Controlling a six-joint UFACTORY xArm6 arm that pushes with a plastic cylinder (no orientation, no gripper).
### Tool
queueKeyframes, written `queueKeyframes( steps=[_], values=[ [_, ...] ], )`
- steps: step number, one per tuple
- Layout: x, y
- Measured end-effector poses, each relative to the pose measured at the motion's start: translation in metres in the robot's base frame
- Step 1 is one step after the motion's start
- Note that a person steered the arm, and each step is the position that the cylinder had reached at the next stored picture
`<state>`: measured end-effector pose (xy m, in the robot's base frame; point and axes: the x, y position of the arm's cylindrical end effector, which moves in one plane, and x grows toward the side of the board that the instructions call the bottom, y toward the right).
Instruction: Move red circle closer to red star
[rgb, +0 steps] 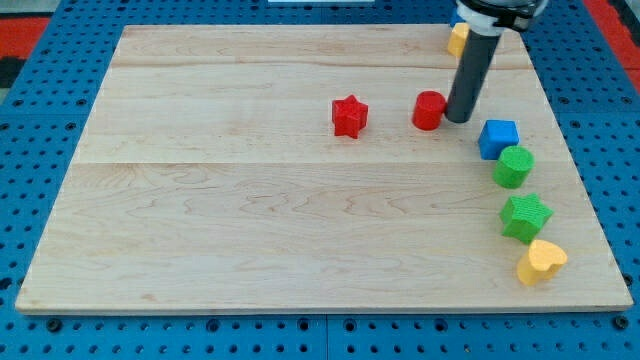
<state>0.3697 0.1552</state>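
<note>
Where my tip (458, 119) meets the wooden board (250, 230), it stands just to the view's right of the red circle (429, 110), touching it or nearly so. With no jaws to open or close, it is a bare dark rod and grasps nothing. To the view's left of the red circle, across a short gap, sits the red star (349, 116). On the other side of my tip, toward the view's right and slightly lower, lies the blue cube (498, 138), with a green cylinder (514, 166) just below it. Further down the right edge come a green star (525, 217) and a yellow heart (541, 261). Another yellow block (457, 39) peeks out behind the rod at the view's top, its shape unclear.
</note>
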Motion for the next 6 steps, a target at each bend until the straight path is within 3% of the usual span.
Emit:
queueKeyframes(
  steps=[1, 4, 6],
  values=[
    [-0.007, -0.024],
    [-0.026, -0.013],
    [-0.032, -0.076]
  ],
)
